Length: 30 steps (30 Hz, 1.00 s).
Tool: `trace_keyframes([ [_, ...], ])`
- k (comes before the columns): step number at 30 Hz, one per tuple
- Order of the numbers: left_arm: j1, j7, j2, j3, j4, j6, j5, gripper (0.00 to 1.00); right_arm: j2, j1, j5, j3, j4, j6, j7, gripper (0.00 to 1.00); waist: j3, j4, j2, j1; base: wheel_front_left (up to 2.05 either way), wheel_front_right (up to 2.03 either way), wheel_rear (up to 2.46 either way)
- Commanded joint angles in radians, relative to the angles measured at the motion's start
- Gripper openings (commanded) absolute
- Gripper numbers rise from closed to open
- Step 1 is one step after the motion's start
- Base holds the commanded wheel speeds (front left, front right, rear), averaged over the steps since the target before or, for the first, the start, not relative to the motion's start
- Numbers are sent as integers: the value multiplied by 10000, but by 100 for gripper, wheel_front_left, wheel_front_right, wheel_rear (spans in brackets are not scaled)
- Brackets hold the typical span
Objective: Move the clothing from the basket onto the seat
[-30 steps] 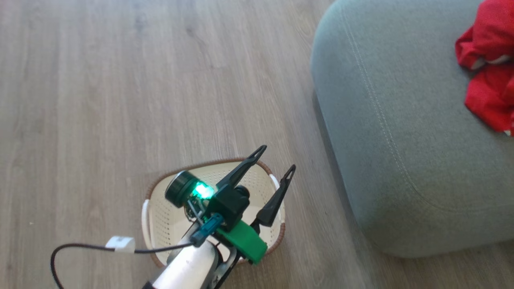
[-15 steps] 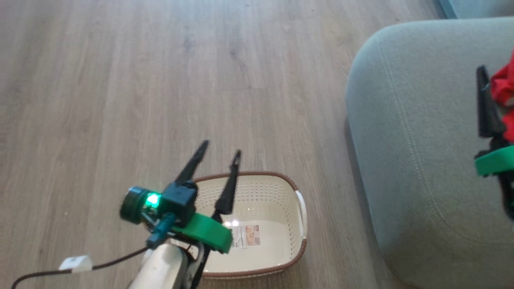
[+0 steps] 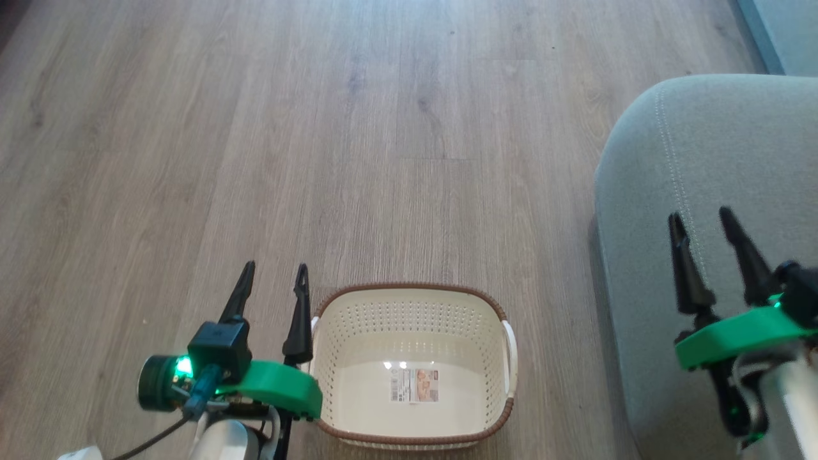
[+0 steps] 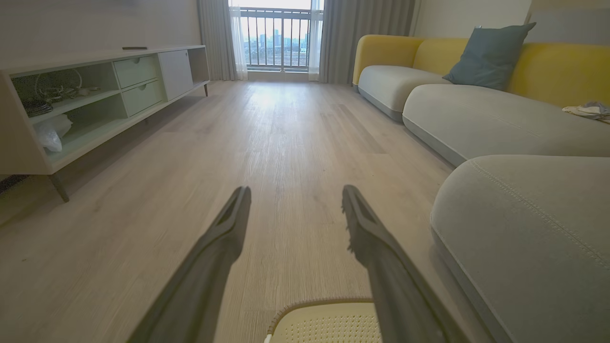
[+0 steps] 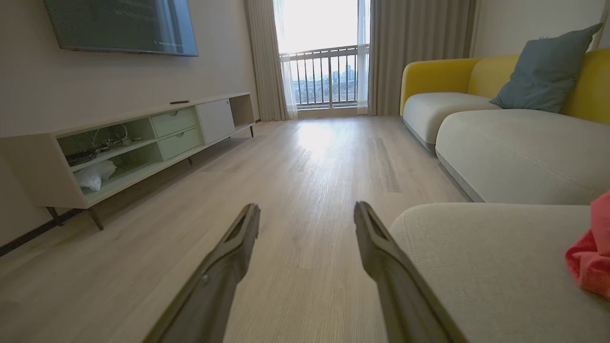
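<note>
Left gripper [image 3: 275, 268] spread, holding nothing: long tapered dark fingers over the wood-grain floor [image 3: 383, 128], just beside the basket [image 3: 409, 287], which is perforated cream plastic with a braided brown rim. Right gripper [image 3: 698, 216] also spread, above the seat [image 3: 735, 147] — rounded, stitched grey-green upholstery. Clothing [image 5: 591, 259] — crumpled red fabric on the seat.

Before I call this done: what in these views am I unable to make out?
- Clothing: cut off by the right wrist view's right edge; number of pieces and spread on the seat unknown.
- Basket, near-left corner: covered by the left gripper's green mount, head view.
- Label on the basket floor: too small to read, head view.
- Seat's right part: cut off by the head view's edge, partly behind the right gripper.
</note>
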Motion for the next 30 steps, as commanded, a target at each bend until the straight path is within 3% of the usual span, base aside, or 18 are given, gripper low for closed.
trace_keyframes([
  [1,-265,-49,-3,387,-236,88,15,100,87,-4,-134,112,-178,-2,-64,100,-15,60,0,1,0,0,0],
  [8,-146,-49,-3,534,-59,223,-104,100,772,394,-642,286,-4,-2,-64,100,-48,108,0,1,0,0,0],
  [14,-86,-49,-3,624,38,223,-80,100,975,461,-740,355,56,-2,-64,100,-121,32,0,1,0,0,0],
  [30,59,-49,-3,1000,177,-649,-998,100,1030,421,-760,299,50,-2,-64,100,-173,-104,0,1,0,0,0],
])
